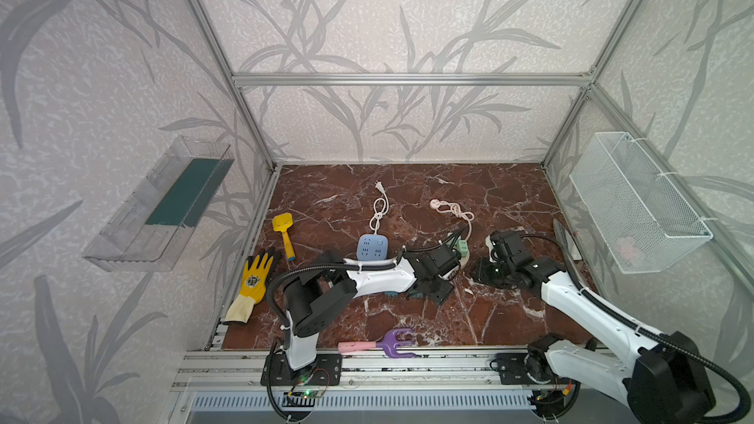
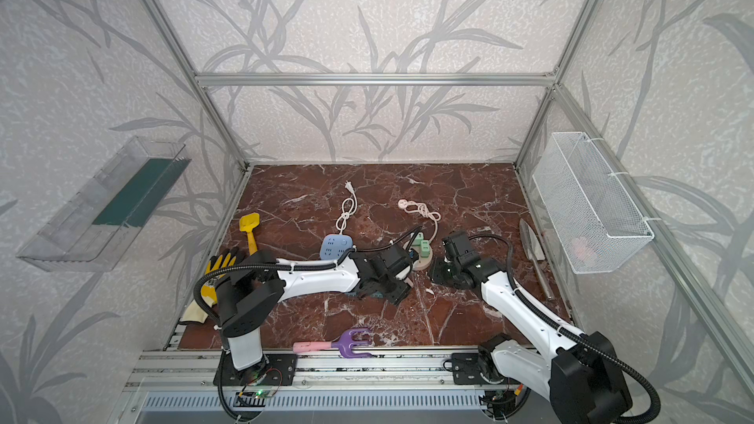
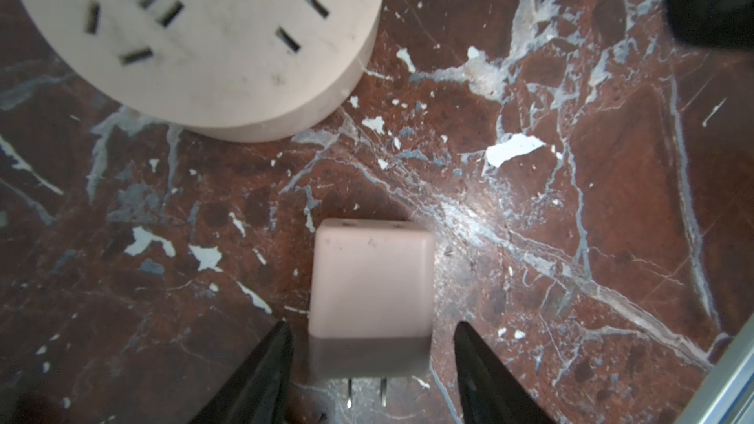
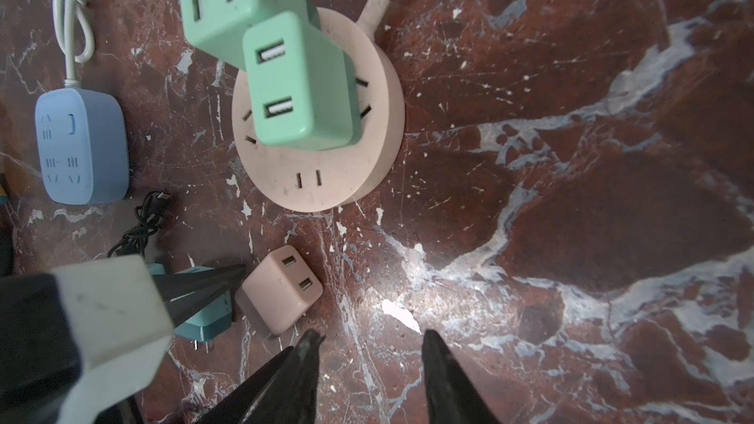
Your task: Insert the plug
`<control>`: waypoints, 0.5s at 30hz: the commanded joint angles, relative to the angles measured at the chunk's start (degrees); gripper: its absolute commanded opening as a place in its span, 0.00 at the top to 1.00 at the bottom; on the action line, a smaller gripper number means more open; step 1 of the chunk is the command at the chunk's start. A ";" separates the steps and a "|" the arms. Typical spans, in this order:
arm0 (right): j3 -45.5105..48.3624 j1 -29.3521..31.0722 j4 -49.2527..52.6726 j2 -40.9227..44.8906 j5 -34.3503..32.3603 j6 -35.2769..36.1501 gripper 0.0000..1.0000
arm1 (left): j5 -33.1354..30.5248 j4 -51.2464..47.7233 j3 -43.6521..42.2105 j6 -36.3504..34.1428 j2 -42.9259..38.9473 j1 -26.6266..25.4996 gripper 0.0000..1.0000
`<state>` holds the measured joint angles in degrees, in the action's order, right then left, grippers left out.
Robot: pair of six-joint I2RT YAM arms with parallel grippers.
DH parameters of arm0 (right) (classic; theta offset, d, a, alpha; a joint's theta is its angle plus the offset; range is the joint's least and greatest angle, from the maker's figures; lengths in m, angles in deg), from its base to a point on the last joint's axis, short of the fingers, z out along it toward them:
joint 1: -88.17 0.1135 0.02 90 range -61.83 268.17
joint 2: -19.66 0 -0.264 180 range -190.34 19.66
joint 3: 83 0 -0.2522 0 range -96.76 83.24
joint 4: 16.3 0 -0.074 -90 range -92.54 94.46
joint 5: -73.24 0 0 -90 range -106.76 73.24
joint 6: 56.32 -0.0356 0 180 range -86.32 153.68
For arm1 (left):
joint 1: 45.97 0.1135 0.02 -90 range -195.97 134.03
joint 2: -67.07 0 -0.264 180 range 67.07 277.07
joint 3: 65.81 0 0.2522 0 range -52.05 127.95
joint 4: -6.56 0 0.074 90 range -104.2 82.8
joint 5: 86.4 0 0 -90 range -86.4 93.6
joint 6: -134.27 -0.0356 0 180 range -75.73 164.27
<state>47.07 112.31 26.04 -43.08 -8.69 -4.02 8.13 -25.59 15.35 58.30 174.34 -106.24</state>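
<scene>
Step in hand: the grasp. The left gripper (image 3: 372, 326) sits low over the pink plug (image 3: 369, 279), with one finger (image 3: 269, 360) on each flank. A sliver of table (image 3: 571, 238) shows on either side, so the jaws are released and straddling, with no contact that I can see.

The pink plug lies on its side on the table just beside the round socket (image 3: 228, 75), on the side toward the arm bases. Its port face is turned to the socket and its prongs (image 3: 383, 391) point away from it.

The right gripper (image 4: 370, 334) hovers near the round socket, jaws parted, nothing between them.

Next move, as I judge it:
- Clench on the plug's flanks and lift.
- Tip it until the prongs point down.
- Carry it over the socket to the free slot pair (image 4: 308, 178) at the near rim.
- Match the prongs to the slot angle before pressing.

The socket looks loose on the table and may slide. The right gripper could brace it.

Count:
- round socket: 1
- green adapters (image 4: 293, 87), seated in the socket: 2
- pink plug: 1
- teal plugs (image 4: 204, 320): 2, near the socket, just past the pink plug
- blue strip (image 4: 81, 144): 1, apart from the socket
- black cable (image 4: 143, 222): 1, near the socket
- grippers: 2
</scene>
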 commanded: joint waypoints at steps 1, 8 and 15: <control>0.92 -0.47 -0.83 0.60 0.60 0.21 0.58 | -0.10 0.36 1.82 -0.98 1.34 -0.19 0.38; 1.62 -0.63 -1.00 1.39 0.63 -0.18 0.58 | 0.12 0.03 2.38 -1.05 2.01 -0.13 0.42; 1.93 -0.85 -0.97 2.27 0.71 -0.45 0.58 | 0.02 -0.06 2.72 -1.00 2.76 -0.19 0.43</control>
<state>48.41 111.76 25.51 -41.95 -8.49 -4.26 8.16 -25.22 16.18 58.19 176.26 -106.24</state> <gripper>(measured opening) 0.423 0.573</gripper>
